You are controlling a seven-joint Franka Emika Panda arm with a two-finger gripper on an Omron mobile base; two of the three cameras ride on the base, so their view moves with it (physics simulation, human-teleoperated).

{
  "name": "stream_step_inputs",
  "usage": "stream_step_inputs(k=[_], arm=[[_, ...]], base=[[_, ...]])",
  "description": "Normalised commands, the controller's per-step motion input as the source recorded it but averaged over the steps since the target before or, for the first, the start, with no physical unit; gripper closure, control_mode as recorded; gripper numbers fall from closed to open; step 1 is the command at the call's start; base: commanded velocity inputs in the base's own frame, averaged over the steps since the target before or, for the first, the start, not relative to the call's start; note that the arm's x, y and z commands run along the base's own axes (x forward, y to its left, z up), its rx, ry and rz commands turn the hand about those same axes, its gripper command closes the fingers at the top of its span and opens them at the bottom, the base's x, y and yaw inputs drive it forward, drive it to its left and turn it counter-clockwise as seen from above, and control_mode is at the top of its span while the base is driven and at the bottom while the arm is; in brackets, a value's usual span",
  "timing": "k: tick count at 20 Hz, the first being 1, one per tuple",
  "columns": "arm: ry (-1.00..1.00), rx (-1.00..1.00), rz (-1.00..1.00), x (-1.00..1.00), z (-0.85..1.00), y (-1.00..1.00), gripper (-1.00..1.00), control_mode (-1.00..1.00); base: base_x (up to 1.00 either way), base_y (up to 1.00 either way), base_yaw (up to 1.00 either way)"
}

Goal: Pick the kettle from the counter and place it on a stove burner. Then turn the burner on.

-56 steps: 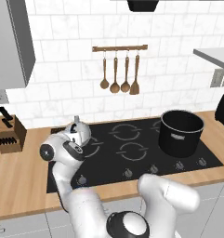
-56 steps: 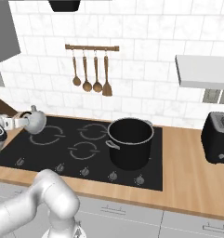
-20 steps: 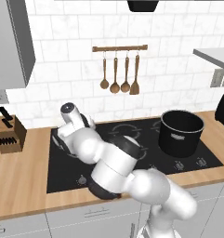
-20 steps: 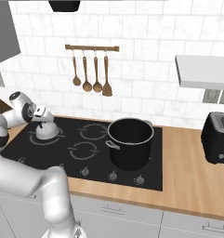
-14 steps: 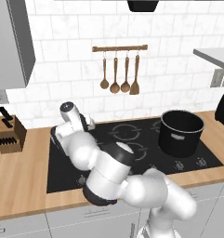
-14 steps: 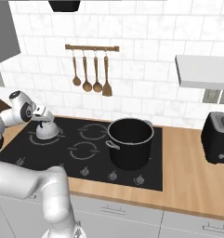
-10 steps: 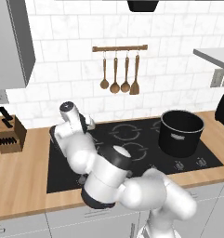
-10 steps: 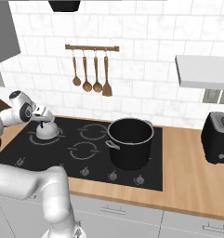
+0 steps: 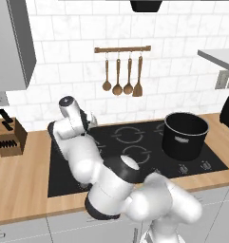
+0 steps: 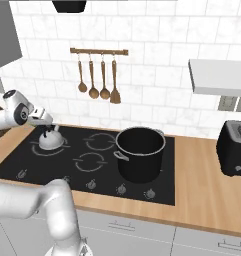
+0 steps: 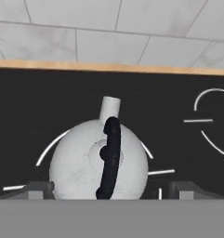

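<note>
1. On my far left in the left base view, a knife block [image 9: 9,135] stands on the counter [image 9: 21,185], well apart from the cooktop.
2. The gripper [image 10: 48,123] hangs just above the kettle [image 10: 51,140]; in my hand view the two fingertips [image 11: 38,189] stand wide apart either side of the kettle's body, gripping nothing.
3. The kettle sits upright on the black glass cooktop [image 10: 157,187], inside the ring marks of the stove burner [image 11: 48,148] at the rear left, its black handle on top and its spout toward the tiled wall.
4. Four wooden utensils [image 10: 97,75] hang from a rail on the wall behind the cooktop.
5. The big black pot [image 10: 140,152] occupies the right side of the cooktop.
6. A black toaster [image 10: 235,148] stands on the counter at far right.
</note>
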Motion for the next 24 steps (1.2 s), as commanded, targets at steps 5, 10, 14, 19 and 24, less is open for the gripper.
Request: stream_step_inputs(k=[5, 10, 14, 19, 24], arm=[[-0.04, 0.0, 0.0, -1.0, -0.02, -0.14, -1.0, -1.0], [-0.08, 0.0, 0.0, -1.0, -0.38, -0.21, -1.0, -1.0], [0.0, 0.0, 0.0, -1.0, -0.84, -0.05, -1.0, -1.0], [0.13, 0.0, 0.0, -0.79, -0.77, 0.27, -1.0, -1.0], [0.25, 0.0, 0.02, -0.16, -0.1, 0.54, -1.0, -1.0]], base=[[0.0, 0.0, 0.0], [0.0, 0.0, 0.0], [0.0, 0.0, 0.0], [0.0, 0.0, 0.0], [0.0, 0.0, 0.0]])
